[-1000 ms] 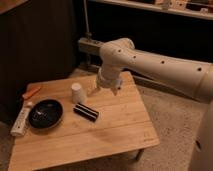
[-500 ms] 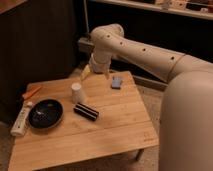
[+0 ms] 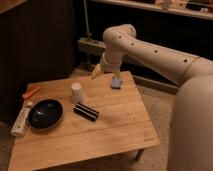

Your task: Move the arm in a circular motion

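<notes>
**Position.** Arm [image 3: 150, 50] reached in from the right side of the view, with the elbow joint [image 3: 120, 37] high over the far edge of the wooden table [image 3: 115, 130]. Gripper [image 3: 96, 71] hung below the elbow, tip angled down-left, above the table's back edge. It sat between a white cup [image 3: 76, 92] and a small blue item [image 3: 116, 82], near both.

**Gripper state.** Nothing seen in its hold. Open or closed: open. It appeared clear of the tabletop, though its height above the wood was hard to judge from this angle.

**Other objs.**
- Black bowl [image 3: 45, 114] at front-left.
- Dark flat block [image 3: 86, 111] just right of the bowl.
- White bottle-like obj [image 3: 20, 122] at the left edge.
- Orange item [image 3: 31, 92] at the far-left corner.

**Assessment.** Circular sweep judged in progress. The task called for no contact w/ any obj.

**Recommendation.**
- Hold an even radius and steady speed.
- Keep the tip no lower than it was here, so the loop passes over the cup and blue item w/o clipping either.
- Watch elbow clearance vs. the shelf behind.
</notes>
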`<state>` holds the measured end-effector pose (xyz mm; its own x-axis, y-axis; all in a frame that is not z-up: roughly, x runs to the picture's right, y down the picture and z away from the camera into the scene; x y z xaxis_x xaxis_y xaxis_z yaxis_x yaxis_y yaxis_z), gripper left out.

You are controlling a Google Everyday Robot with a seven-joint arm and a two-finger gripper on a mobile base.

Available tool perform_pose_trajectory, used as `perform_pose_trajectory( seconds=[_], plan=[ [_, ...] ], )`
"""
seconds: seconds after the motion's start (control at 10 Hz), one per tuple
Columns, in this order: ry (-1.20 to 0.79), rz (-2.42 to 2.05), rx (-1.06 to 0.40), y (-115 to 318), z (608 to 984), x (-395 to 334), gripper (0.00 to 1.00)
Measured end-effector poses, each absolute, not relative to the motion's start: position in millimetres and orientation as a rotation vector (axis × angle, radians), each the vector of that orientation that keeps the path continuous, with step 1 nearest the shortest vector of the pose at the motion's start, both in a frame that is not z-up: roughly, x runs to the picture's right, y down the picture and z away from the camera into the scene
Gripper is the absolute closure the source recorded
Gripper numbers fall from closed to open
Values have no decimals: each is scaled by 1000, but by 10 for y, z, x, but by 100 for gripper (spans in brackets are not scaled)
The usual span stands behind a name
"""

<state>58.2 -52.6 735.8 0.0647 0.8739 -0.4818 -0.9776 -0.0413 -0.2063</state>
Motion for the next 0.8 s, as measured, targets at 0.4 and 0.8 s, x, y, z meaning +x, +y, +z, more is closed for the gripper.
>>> perform_pose_trajectory(
  seconds=[0.4,0.8],
  plan=[
    [284,1598,-584,-14,7131,1422,20],
    [297,1482,-700,572,6769,1521,20]
  ],
)
